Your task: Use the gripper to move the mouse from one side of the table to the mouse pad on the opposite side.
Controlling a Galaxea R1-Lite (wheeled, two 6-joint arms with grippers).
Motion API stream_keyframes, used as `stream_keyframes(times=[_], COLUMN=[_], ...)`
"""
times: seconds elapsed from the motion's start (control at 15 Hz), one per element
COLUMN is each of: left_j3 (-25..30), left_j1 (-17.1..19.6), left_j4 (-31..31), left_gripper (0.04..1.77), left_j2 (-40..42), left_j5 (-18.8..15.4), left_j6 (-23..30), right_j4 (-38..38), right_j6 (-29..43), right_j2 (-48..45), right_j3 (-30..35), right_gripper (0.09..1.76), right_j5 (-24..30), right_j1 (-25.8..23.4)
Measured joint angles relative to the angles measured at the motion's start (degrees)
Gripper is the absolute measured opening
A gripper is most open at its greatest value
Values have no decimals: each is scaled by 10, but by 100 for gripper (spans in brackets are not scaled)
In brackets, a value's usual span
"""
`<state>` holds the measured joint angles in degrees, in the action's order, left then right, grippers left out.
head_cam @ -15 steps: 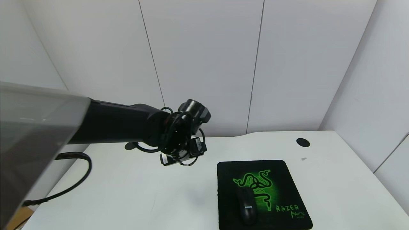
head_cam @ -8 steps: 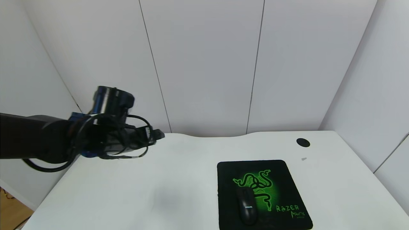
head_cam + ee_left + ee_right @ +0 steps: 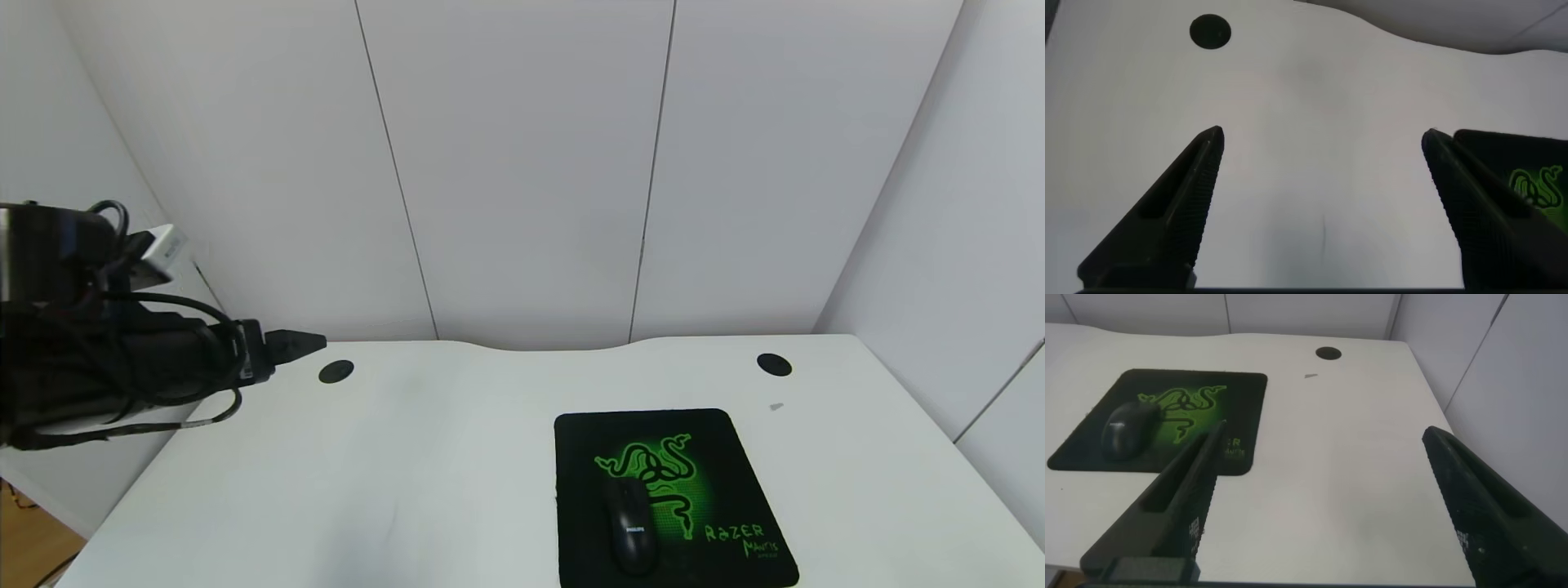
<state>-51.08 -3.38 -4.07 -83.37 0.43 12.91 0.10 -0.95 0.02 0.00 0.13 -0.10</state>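
The black mouse (image 3: 630,527) lies on the black mouse pad (image 3: 718,457) with the green logo, on the right half of the white table (image 3: 408,490). It also shows in the right wrist view (image 3: 1129,429) on the pad (image 3: 1237,400). My left gripper (image 3: 306,341) is raised at the table's far left edge, far from the mouse. In the left wrist view (image 3: 1323,139) it is open and empty above bare table, with a corner of the pad (image 3: 1527,163) in sight. My right gripper (image 3: 1323,441) is open and empty, off the head view.
Two round black grommets sit near the far edge, one at the left (image 3: 335,371) and one at the right (image 3: 773,364). White wall panels close in the back and both sides. The table's far edge has a curved notch (image 3: 539,347).
My left arm has swung from the table's middle to the far left and pulled back, uncovering the left grommet. The mouse and pad have not moved.
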Motion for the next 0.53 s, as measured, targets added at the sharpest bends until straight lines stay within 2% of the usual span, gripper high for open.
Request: stream_keyframes(times=[0.2,0.53], left_j3=[44,97], left_j1=[11,17], left_j4=[0,3], left_gripper=[172,172], left_j2=[79,209], left_j5=[-31,-42], left_j6=[-24,-77], right_j4=[0,0], right_j6=[0,0], right_j2=[0,0], right_j3=[0,0], right_gripper=[171,171], right_j5=[0,0], right_j1=[0,0])
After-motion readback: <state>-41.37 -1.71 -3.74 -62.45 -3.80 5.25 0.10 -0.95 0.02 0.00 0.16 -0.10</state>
